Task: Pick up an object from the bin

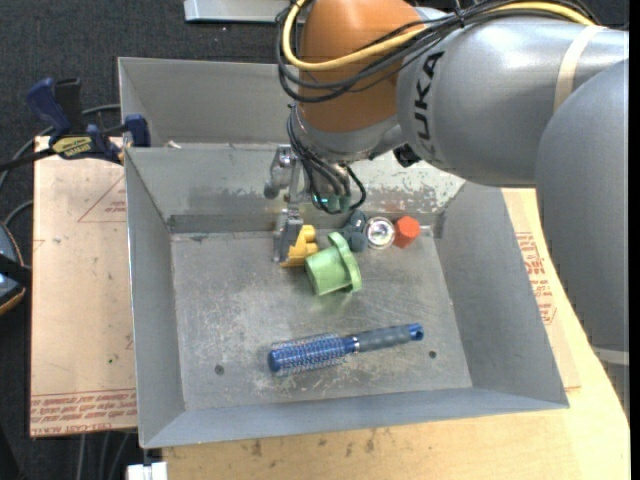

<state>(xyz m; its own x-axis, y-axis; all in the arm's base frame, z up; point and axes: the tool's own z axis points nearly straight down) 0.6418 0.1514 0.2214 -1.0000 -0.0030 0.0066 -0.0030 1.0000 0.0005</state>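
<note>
My gripper (290, 236) hangs below the arm's orange cover at the back middle of the bin, low over the floor. Its tip stands right against a small yellow piece (301, 249), which lies just to its right. A light green plastic cup-shaped thing (333, 267) lies on its side touching the yellow piece on the right. I cannot see anything held by the gripper.
A blue hairbrush (340, 349) lies across the front middle of the bin. A small silver round thing (379, 232) and an orange-red piece (406, 231) sit by the back wall, right of the gripper. The arm and cables hide the back right.
</note>
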